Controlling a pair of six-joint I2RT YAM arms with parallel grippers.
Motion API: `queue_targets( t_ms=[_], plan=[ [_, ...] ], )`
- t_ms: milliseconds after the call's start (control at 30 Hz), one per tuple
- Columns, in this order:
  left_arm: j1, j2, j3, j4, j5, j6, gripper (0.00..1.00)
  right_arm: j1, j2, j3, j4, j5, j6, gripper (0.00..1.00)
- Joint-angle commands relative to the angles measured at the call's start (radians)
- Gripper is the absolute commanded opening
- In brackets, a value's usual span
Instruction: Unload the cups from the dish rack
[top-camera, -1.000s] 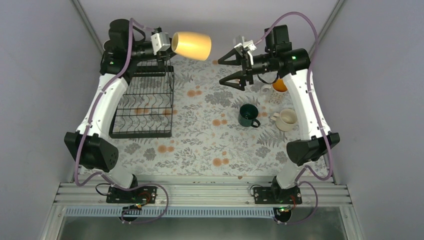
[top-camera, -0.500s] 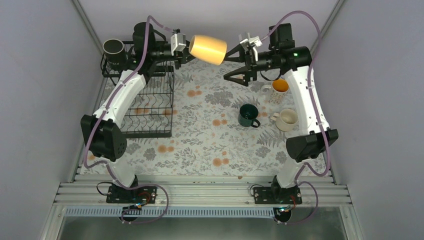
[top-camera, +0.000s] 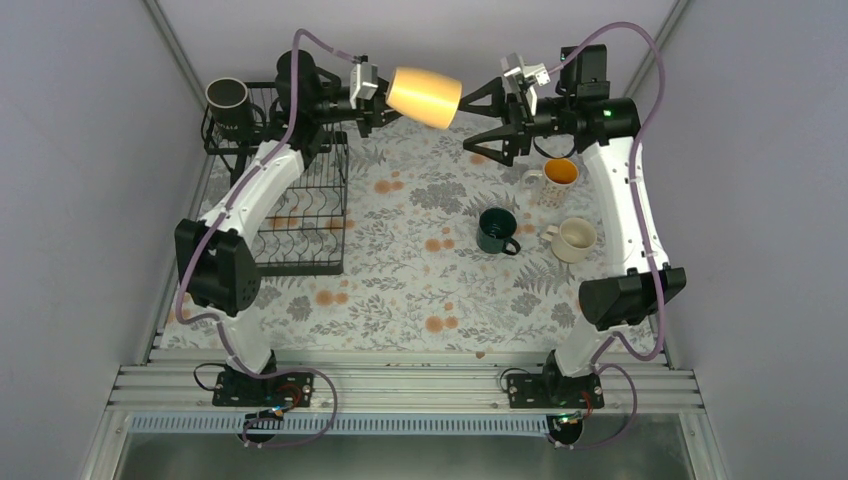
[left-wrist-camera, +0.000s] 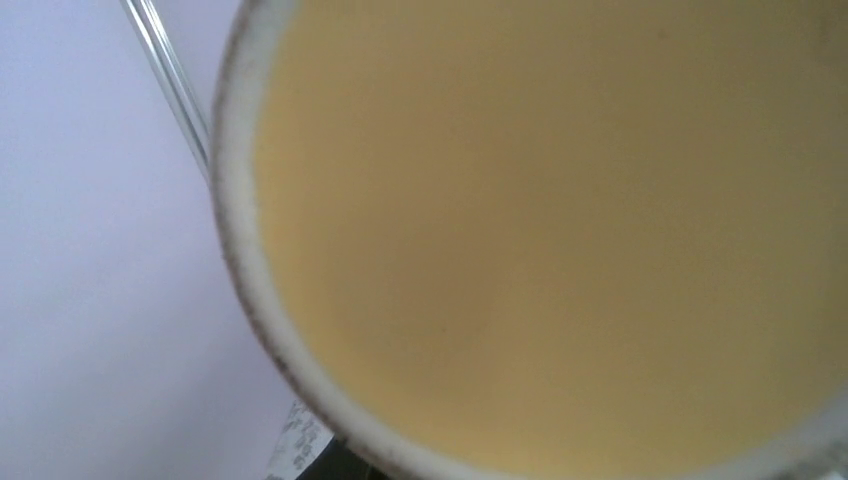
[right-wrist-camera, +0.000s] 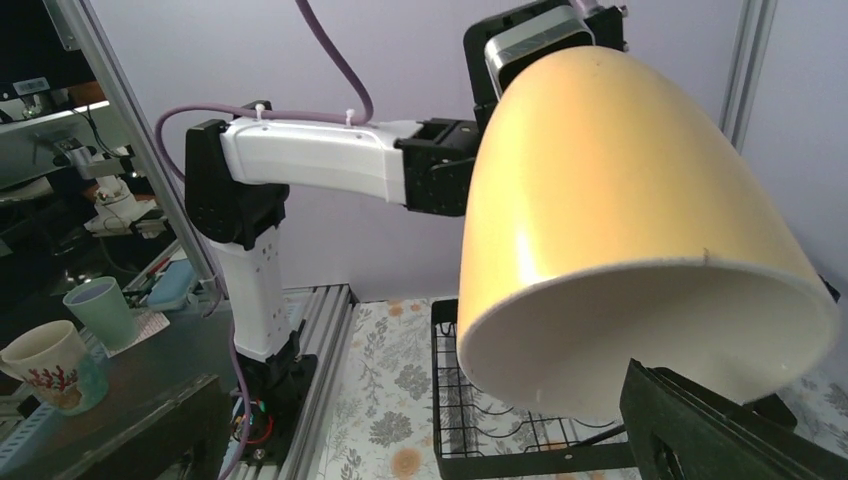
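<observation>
dish rack (top-camera: 295, 200) at table's (top-camera: 400, 290) far left | left arm reaches over rack's far end, left gripper (top-camera: 384, 101) clamped on pale yellow tumbler (top-camera: 425, 95), held sideways in the air right of rack | right gripper (top-camera: 470, 122) facing tumbler's mouth, jaws spread wide; contact unclear | black mug (top-camera: 228, 100) on rack's upper shelf | dark green mug (top-camera: 496, 230), cream mug (top-camera: 573, 240), orange-inside cup (top-camera: 559, 172) on table, well right of rack

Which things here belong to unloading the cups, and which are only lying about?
Belong to the job: dish rack, black mug on it, yellow tumbler in the left hand, green mug, cream mug, orange-lined cup.
Only lying about: floral table cover; pale green cup and coral-patterned cup on the side desk.
</observation>
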Motion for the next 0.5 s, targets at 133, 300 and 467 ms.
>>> queue_targets(
  t_ms=[133, 300, 467],
  plan=[
    [-0.051, 0.019, -0.038, 0.352, 0.027, -0.270, 0.02, -0.009, 0.025, 0.029, 0.024, -0.099, 0.031, 1.00],
    [-0.105, 0.055, 0.044, 0.227, -0.011, -0.181, 0.02, -0.010, 0.054, 0.037, 0.031, -0.130, 0.046, 0.98],
    [-0.149, 0.104, 0.127, 0.107, -0.060, -0.087, 0.03, -0.010, 0.046, 0.023, 0.067, -0.094, 0.084, 0.83]
  ],
)
